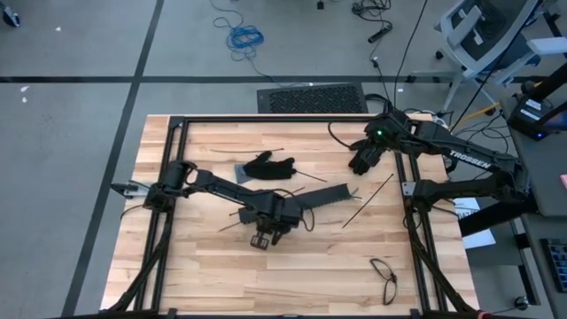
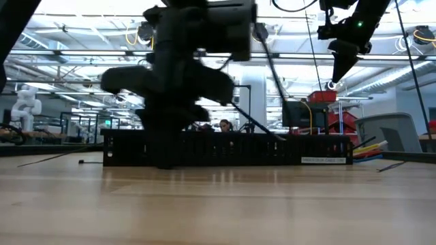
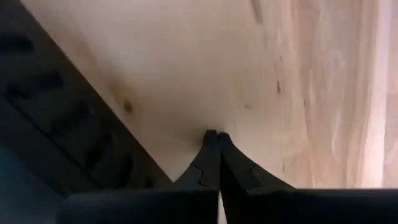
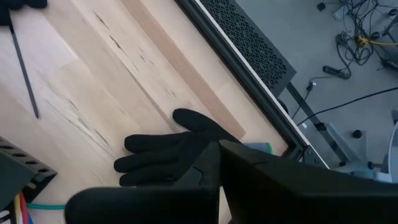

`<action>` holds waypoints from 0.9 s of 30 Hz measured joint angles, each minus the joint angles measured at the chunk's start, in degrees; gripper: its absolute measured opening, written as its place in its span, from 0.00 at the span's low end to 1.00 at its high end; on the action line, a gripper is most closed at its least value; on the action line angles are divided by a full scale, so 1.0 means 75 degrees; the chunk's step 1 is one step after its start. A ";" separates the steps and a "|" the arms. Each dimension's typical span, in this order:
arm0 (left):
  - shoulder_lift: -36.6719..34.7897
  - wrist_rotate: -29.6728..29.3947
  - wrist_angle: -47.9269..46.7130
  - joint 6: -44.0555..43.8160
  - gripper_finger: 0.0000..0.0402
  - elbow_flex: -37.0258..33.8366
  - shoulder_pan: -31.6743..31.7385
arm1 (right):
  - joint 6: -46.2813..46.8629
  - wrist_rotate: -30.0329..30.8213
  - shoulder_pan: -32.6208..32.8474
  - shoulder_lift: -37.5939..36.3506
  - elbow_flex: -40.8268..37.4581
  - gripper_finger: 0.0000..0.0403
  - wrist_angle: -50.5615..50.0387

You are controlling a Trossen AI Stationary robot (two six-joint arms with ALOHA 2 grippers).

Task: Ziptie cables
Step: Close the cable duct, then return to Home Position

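My left gripper (image 1: 264, 237) points straight down over the bare wood in the middle of the table, just on the near side of the long black slotted bar (image 1: 323, 197). Its fingers (image 3: 214, 135) are shut with nothing between them. My right gripper (image 1: 361, 161) waits raised at the far right, shut, slanting down above a black glove (image 4: 168, 152). Coloured cables (image 2: 364, 151) lie on the table at one end of the bar, and their ends (image 4: 22, 208) show beside it. A dark pair of glasses (image 1: 383, 271) lies near the front right. My left gripper's shut fingertips (image 3: 210, 138) come down from above to the bare wood beside the slotted bar (image 3: 62, 124). I cannot tell whether they touch the table.
Thin straight black strips lie scattered on the wood: one (image 1: 368, 202) right of the bar, one (image 4: 22, 68) by the glove. A black frame (image 1: 266, 119) runs round the table. Bare wood (image 1: 221, 275) lies toward the near edge.
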 joint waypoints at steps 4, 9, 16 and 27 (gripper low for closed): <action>-0.0842 -0.0063 0.0222 -0.0620 0.00 -0.1077 -0.0086 | -0.0026 0.0007 0.0000 0.0000 0.0000 0.00 0.0039; -0.2240 -0.0450 0.0477 -0.1488 0.00 -0.3066 -0.0191 | -0.0020 0.0001 0.0000 -0.0001 0.0000 0.00 0.0143; -0.3856 -0.2197 0.2085 -0.2751 0.00 -0.4803 -0.0161 | 0.0177 -0.0001 0.0000 -0.0003 0.0003 0.00 0.0556; -0.5123 -0.1802 0.2386 -0.3380 0.00 -0.5551 -0.0293 | 0.0405 -0.0088 0.0021 -0.0002 0.0003 0.00 0.0529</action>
